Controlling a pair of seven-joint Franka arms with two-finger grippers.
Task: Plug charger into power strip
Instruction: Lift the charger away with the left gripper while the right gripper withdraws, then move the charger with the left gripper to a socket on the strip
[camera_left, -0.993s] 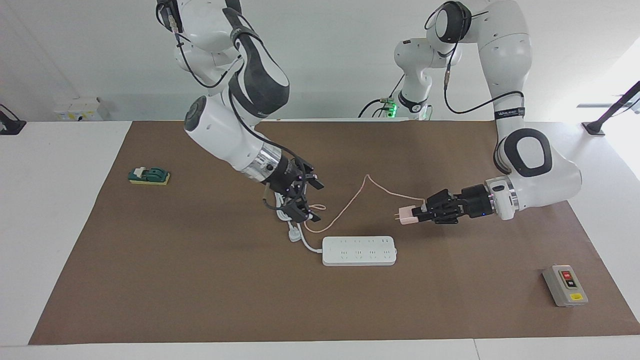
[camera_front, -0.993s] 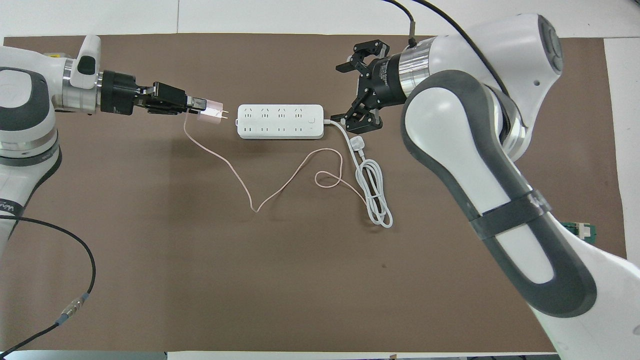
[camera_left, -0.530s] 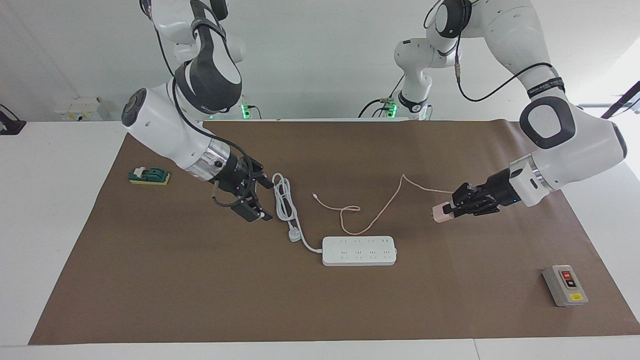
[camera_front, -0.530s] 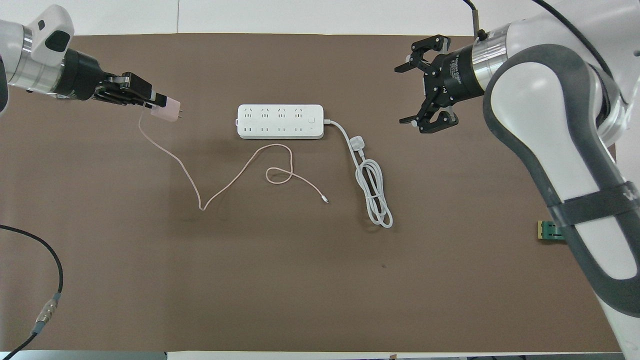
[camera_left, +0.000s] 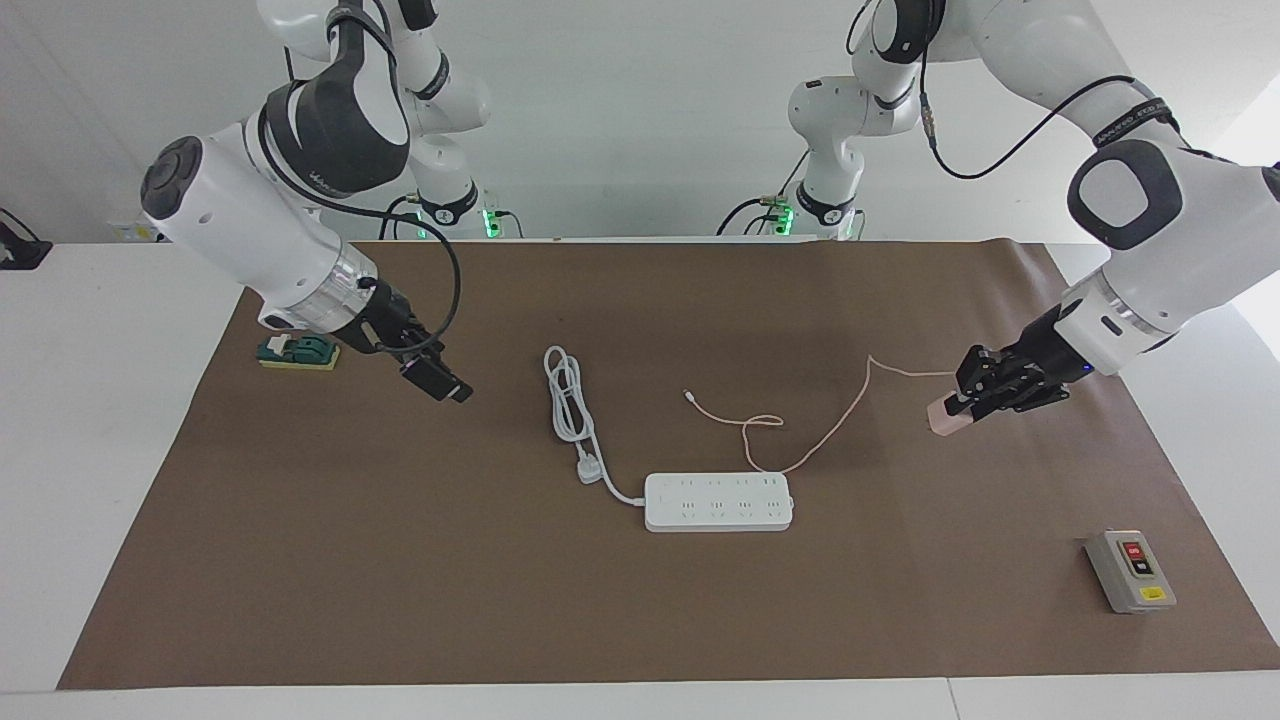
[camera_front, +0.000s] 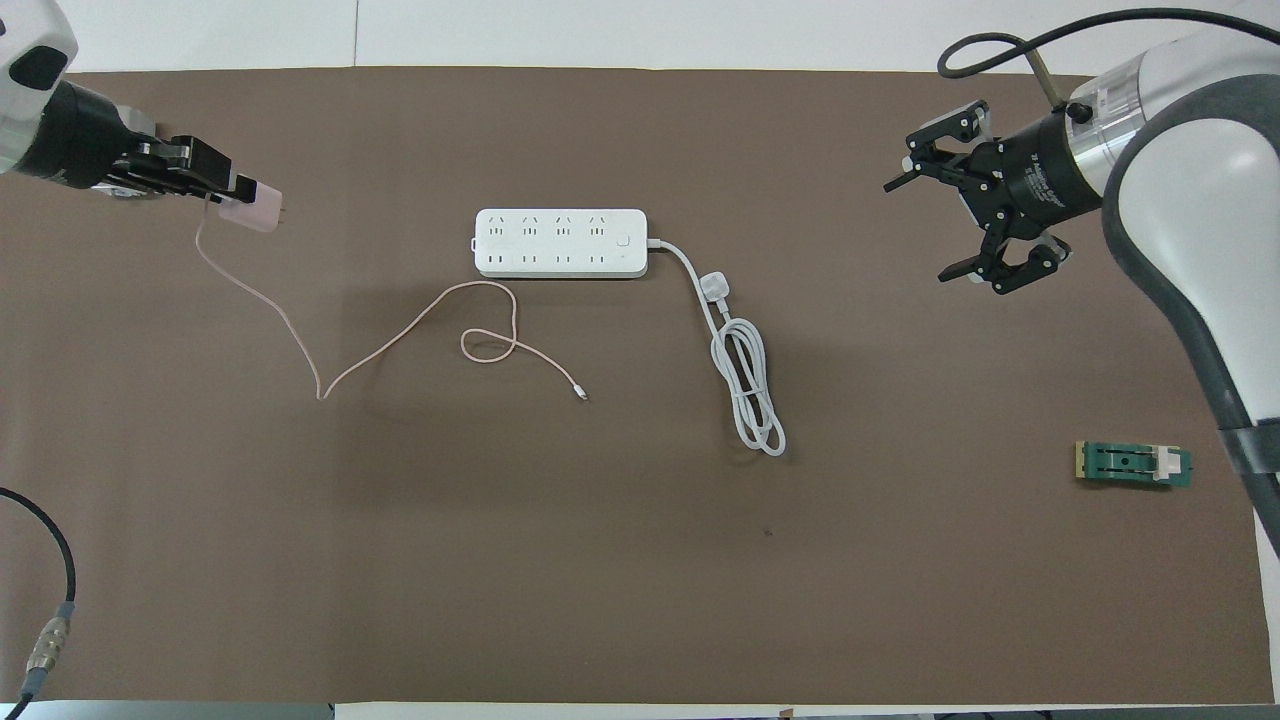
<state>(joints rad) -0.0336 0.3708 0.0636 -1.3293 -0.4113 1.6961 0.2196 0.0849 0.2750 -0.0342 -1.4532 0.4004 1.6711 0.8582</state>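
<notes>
The white power strip (camera_left: 718, 501) lies flat at the middle of the brown mat; in the overhead view (camera_front: 560, 243) its sockets face up. My left gripper (camera_left: 962, 402) is shut on the pale-pink charger (camera_left: 941, 419) and holds it over the mat toward the left arm's end, well apart from the strip. In the overhead view the gripper (camera_front: 225, 190) holds the charger (camera_front: 252, 213) with its prongs pointing toward the strip. Its thin pink cable (camera_front: 400, 335) trails over the mat. My right gripper (camera_left: 440, 376) is open and empty over the mat toward the right arm's end, also seen overhead (camera_front: 917, 232).
The strip's thick white cord (camera_front: 750, 390) lies coiled nearer to the robots, ending in a white three-pin plug (camera_front: 716, 288). A grey box with red and black buttons (camera_left: 1130, 570) sits at the left arm's end. A green block (camera_left: 298, 352) sits at the right arm's end.
Both arms have drawn away from the strip toward their own ends of the table. The left gripper carried the charger with it, dragging the pink cable along.
</notes>
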